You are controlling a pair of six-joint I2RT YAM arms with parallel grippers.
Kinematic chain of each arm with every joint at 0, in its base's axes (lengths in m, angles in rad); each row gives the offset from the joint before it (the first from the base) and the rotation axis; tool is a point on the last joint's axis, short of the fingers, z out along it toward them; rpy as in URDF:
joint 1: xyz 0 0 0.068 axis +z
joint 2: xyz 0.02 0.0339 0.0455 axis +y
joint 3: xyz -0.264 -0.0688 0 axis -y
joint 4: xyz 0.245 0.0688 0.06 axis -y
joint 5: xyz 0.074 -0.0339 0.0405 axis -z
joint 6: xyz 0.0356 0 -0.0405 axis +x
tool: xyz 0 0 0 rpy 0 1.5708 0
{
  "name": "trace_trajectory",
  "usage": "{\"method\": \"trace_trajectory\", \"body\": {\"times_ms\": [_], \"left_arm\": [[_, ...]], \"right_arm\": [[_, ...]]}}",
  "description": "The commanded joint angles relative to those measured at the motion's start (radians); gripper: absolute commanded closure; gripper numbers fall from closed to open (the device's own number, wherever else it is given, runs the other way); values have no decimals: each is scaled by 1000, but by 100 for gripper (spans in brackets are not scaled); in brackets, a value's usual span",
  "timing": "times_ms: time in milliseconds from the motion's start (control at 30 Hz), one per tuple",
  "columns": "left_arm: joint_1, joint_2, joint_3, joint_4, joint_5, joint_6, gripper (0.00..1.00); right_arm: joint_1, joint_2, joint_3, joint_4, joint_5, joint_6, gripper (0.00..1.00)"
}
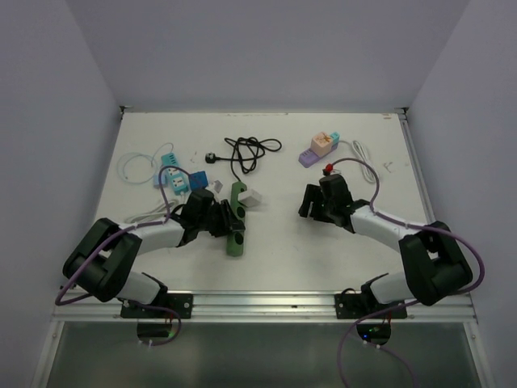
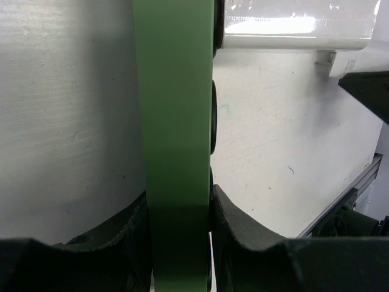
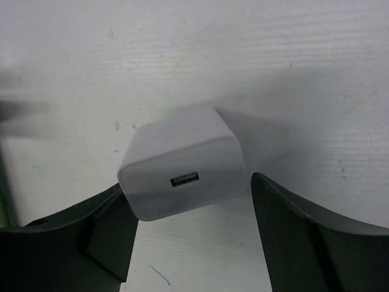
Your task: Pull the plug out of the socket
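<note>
From above, the green socket strip (image 1: 235, 230) lies mid-bench (image 1: 323, 255) with the white plug (image 1: 251, 199) seated at its far end. The left hand (image 1: 220, 218) comes in low from the side and clamps the strip, while the right hand (image 1: 310, 204), its arm stretched low towards the centre, sits just short of the plug. The left wrist view shows both pads pressed on the strip's rigid edges, which looks a firm anchor. The right wrist view shows the plug as a light, hard, glossy cube (likely slippery) between spread fingers that grip nothing. Its flat side faces look the best place to pinch, pulling straight out.
</note>
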Motion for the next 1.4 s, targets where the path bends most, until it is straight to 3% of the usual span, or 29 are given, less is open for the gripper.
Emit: {"method": "trace_trajectory", "body": {"times_ms": [0, 367, 567, 733, 1033, 1367], "left_arm": [[-14, 17, -16, 13, 40, 24, 100], [-21, 37, -11, 21, 59, 24, 100], [-27, 40, -2, 20, 66, 32, 100], [-30, 40, 0, 12, 62, 32, 100], [-31, 37, 0, 7, 54, 32, 100], [-36, 54, -5, 23, 65, 32, 100]], "right_arm": [[-4, -65, -21, -84, -1, -20, 24], [-3, -197, 19, -176, -58, -21, 17], [9, -201, 100, -148, -196, 42, 13], [46, -113, 168, -36, -254, 147, 9], [158, 138, 284, 109, -198, 325, 1], [189, 302, 339, 235, -241, 364, 1]]}}
